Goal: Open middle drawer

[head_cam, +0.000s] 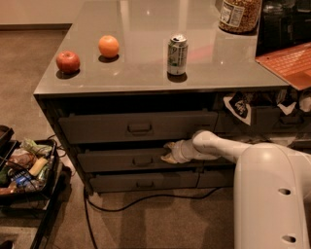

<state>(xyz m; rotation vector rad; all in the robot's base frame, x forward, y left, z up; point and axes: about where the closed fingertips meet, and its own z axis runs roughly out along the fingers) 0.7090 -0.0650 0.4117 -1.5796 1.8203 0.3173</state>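
The table (146, 73) carries one apple (68, 62), one orange (109, 46), one can (177, 47) and one jar (239, 13). Under its top are three stacked drawers. The middle drawer (116, 160) lies between the taller top drawer (97, 129) and the slim bottom drawer (112, 184). One white arm (218, 146) reaches leftward, roughly level. Its end effector (169, 151) is at the middle drawer's front, just right of the pull (142, 160). Whether it is wide or narrow cannot be told.
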